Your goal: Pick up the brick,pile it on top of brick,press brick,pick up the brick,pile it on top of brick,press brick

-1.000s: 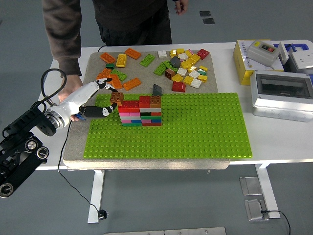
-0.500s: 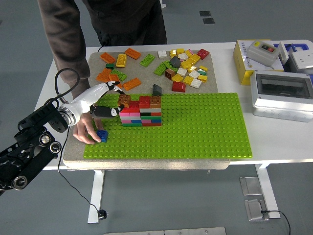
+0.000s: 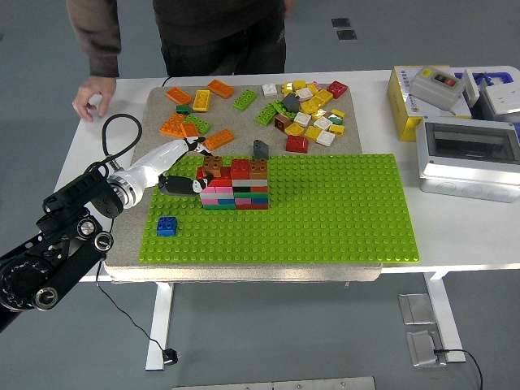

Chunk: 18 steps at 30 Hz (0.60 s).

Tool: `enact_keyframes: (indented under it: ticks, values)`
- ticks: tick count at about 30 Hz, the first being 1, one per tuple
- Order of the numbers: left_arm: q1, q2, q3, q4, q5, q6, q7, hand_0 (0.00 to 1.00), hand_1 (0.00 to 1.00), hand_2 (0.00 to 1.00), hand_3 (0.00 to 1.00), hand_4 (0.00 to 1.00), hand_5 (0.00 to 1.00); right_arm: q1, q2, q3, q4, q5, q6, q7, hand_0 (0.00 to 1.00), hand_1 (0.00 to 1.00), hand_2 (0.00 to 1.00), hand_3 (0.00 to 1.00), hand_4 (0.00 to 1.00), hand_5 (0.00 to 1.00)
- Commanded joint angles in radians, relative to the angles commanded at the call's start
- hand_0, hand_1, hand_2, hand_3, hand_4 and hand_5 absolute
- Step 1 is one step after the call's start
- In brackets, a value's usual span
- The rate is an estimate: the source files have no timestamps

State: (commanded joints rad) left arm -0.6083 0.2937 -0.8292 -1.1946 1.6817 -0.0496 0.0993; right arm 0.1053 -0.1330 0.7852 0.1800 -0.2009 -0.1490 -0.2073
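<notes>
A stack of coloured bricks (image 3: pixel 240 187) stands on the green baseplate (image 3: pixel 325 211), left of its middle. My left hand (image 3: pixel 199 168) reaches in from the left, its fingers shut on a brown brick (image 3: pixel 212 166) that sits on the stack's left top corner. Beside it, a red brick (image 3: pixel 240 168) and another brown brick (image 3: pixel 258 168) top the stack. A small blue brick (image 3: pixel 167 227) lies alone on the baseplate near its front left corner. My right arm does not show.
Loose bricks (image 3: pixel 305 110) in many colours lie on the grey mat (image 3: pixel 154 106) behind the baseplate. A person stands at the far side, one hand (image 3: pixel 91 96) resting on the table at the left. Boxes (image 3: pixel 467 146) stand at the right.
The person set the blue brick on the baseplate and drew the hand back to the far left. My left hand carried the brown brick right, onto the stack.
</notes>
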Motion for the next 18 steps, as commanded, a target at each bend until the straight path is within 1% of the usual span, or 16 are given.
enact_keyframes:
  ticks: [18]
  values:
    - [-0.009,-0.010,0.020,-0.013,-0.004,-0.007,0.003,0.998,0.998,0.993,0.581,0.607,0.233,0.003,-0.001,-0.002,0.000,0.000,0.000,0.003,0.766,0.790,0.851,0.866,0.571,0.998]
